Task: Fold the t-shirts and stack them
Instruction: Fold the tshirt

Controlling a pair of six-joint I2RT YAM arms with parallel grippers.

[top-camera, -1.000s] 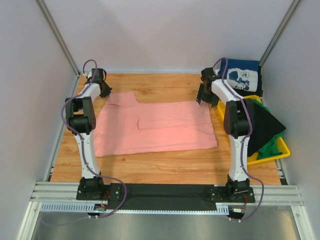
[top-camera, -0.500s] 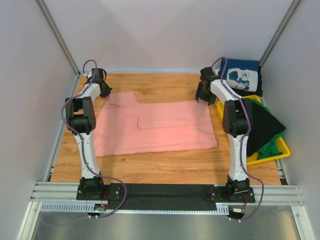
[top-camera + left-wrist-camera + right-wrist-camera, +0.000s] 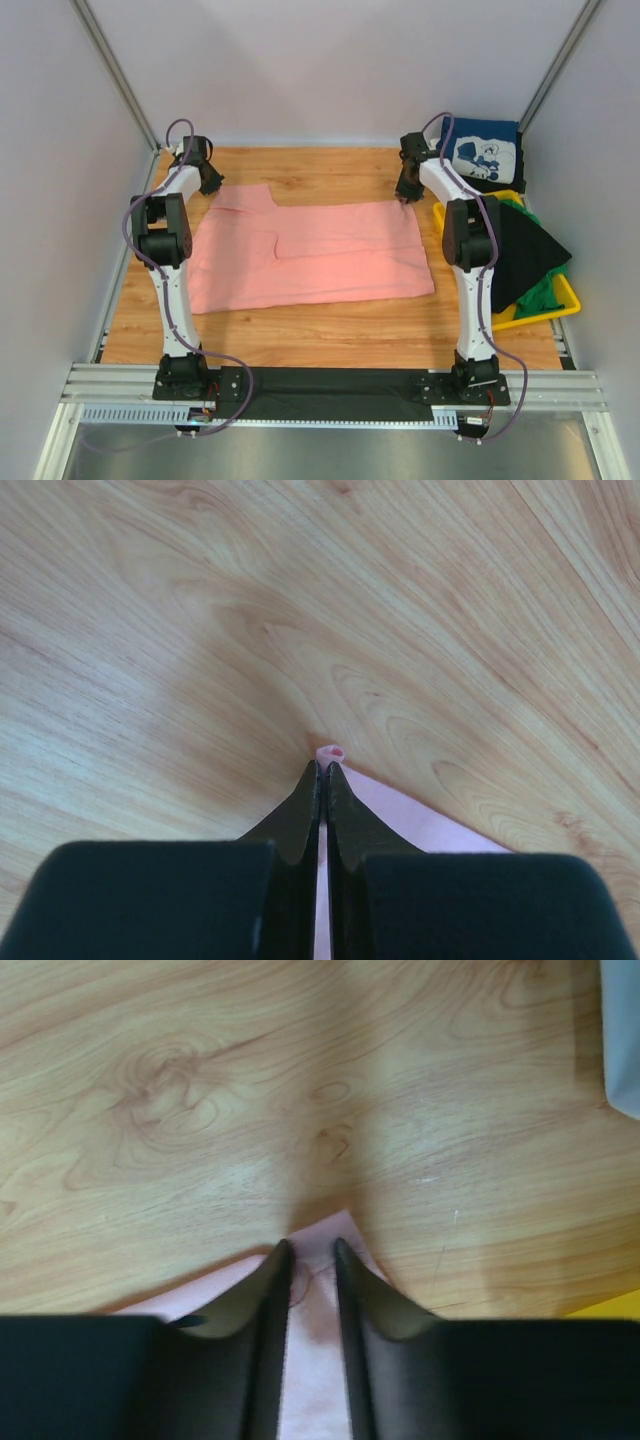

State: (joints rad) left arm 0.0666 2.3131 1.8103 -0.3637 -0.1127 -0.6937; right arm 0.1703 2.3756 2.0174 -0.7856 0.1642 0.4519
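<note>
At the far left corner of the pink shirt, spread on the table, the left claw is pinched shut on cloth; at the far right corner the right claw straddles the hem, fingers slightly apart. This is likely a grasp before any fold: the right must close. Four shirts show: one pink, one navy, one black, one green.

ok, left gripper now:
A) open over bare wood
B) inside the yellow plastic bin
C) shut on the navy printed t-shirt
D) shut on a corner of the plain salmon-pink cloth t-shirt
D: the left gripper has its fingers pressed together, with a nub of the salmon-pink t-shirt poking past the tips.
</note>
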